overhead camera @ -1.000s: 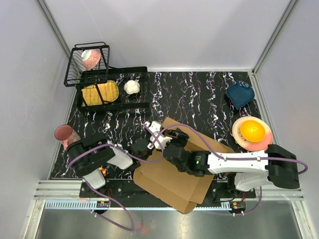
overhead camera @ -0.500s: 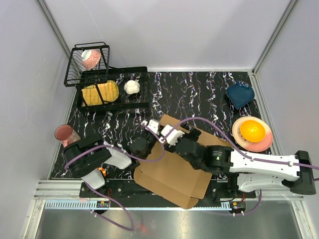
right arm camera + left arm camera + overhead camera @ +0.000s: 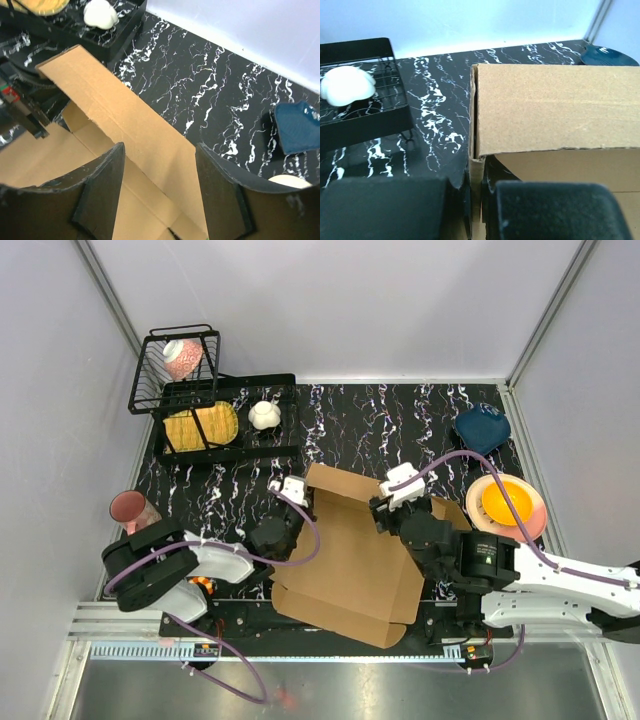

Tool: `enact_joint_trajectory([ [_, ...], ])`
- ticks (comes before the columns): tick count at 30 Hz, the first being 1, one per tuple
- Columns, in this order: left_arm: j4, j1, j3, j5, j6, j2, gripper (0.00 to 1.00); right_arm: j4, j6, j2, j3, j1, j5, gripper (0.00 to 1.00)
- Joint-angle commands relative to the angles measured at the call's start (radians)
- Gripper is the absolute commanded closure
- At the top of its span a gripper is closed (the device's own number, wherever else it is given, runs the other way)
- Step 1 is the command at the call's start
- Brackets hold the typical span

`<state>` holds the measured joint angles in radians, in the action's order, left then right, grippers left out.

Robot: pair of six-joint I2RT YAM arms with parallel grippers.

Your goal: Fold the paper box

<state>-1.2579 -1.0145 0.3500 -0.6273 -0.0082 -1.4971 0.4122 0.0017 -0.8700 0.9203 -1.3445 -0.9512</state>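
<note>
The paper box is plain brown, without any print. The counter is black with white veins, like marble. The wire rack is black and holds a yellow item and a white item. The dish is dark blue, the plate is pink, and its bowl is orange-yellow.

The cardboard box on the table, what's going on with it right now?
The paper box is only partly folded, with its far flap raised. The left gripper is clamped on a raised cardboard edge at the box's left side. The right gripper hangs open above the far flap, gripping nothing.
</note>
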Motion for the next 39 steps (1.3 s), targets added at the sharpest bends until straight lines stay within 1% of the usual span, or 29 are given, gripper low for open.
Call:
enact_joint_trajectory([
  [1,0.089,-0.01,0.03,-0.146,-0.041,0.07,1.0,-0.026,0.211,-0.007,0.038,0.054,-0.051,0.41],
  [2,0.133,-0.009,0.043,-0.176,-0.044,0.072,1.0,-0.007,0.234,-0.014,0.04,0.073,-0.005,0.42],
  [4,0.23,-0.009,0.06,-0.193,-0.058,0.077,1.0,0.014,0.314,-0.027,0.037,0.132,0.031,0.44],
  [5,0.235,-0.009,0.053,-0.192,-0.058,0.075,1.0,0.019,0.333,-0.027,0.034,0.149,0.06,0.46],
  [7,0.207,-0.009,0.024,-0.187,-0.05,0.078,1.0,0.019,0.371,-0.027,0.019,0.18,0.084,0.47],
  [9,0.207,-0.007,0.017,-0.167,-0.039,0.078,1.0,0.033,0.394,-0.021,0.015,0.206,0.075,0.45],
  [10,0.248,-0.007,0.029,-0.169,-0.035,0.077,1.0,0.037,0.408,-0.015,0.015,0.212,0.065,0.41],
  [12,0.332,-0.003,0.047,-0.166,-0.038,0.072,1.0,0.098,0.448,-0.001,0.032,0.238,0.013,0.33],
  [13,0.354,0.002,0.058,-0.17,-0.045,0.071,1.0,0.131,0.495,0.002,0.043,0.257,0.006,0.31],
  [14,0.368,0.004,0.06,-0.181,-0.05,0.07,1.0,0.21,0.523,0.005,0.054,0.275,-0.001,0.31],
  [15,0.382,0.008,0.057,-0.177,-0.056,0.072,1.0,0.239,0.546,0.008,0.064,0.322,0.002,0.31],
  [17,0.42,0.022,0.064,-0.173,-0.09,0.077,1.0,0.295,0.595,0.028,0.06,0.364,0.037,0.32],
  [18,0.484,0.028,0.072,-0.17,-0.105,0.084,1.0,0.304,0.609,0.038,0.045,0.39,0.052,0.34],
  [20,0.576,0.047,0.11,-0.149,-0.163,0.095,1.0,0.313,0.647,0.069,0.014,0.4,0.077,0.38],
  [21,0.672,0.053,0.127,-0.14,-0.189,0.101,1.0,0.318,0.658,0.078,0.005,0.4,0.08,0.38],
  [23,0.765,0.066,0.178,-0.115,-0.21,0.104,1.0,0.336,0.698,0.098,-0.015,0.4,0.086,0.39],
  [24,0.844,0.071,0.193,-0.114,-0.231,0.101,1.0,0.341,0.707,0.104,-0.018,0.4,0.091,0.39],
  [26,0.917,0.088,0.234,-0.098,-0.254,0.094,1.0,0.375,0.748,0.109,-0.023,0.4,0.103,0.39],
  [27,0.971,0.094,0.247,-0.092,-0.274,0.087,1.0,0.391,0.794,0.106,-0.024,0.4,0.103,0.39],
  [28,0.986,0.105,0.257,-0.086,-0.285,0.084,1.0,0.419,0.819,0.105,-0.029,0.4,0.115,0.39],
  [31,1.0,0.119,0.25,-0.087,-0.321,0.087,1.0,0.43,0.912,0.095,-0.072,0.4,0.155,0.4],
  [35,0.947,0.119,0.199,-0.113,-0.352,0.118,1.0,0.419,1.003,0.085,-0.139,0.4,0.175,0.41],
  [36,0.928,0.12,0.19,-0.117,-0.357,0.135,1.0,0.415,1.029,0.089,-0.152,0.4,0.18,0.46],
  [39,0.904,0.119,0.153,-0.149,-0.368,0.165,1.0,0.404,1.081,0.111,-0.204,0.401,0.186,0.54],
])
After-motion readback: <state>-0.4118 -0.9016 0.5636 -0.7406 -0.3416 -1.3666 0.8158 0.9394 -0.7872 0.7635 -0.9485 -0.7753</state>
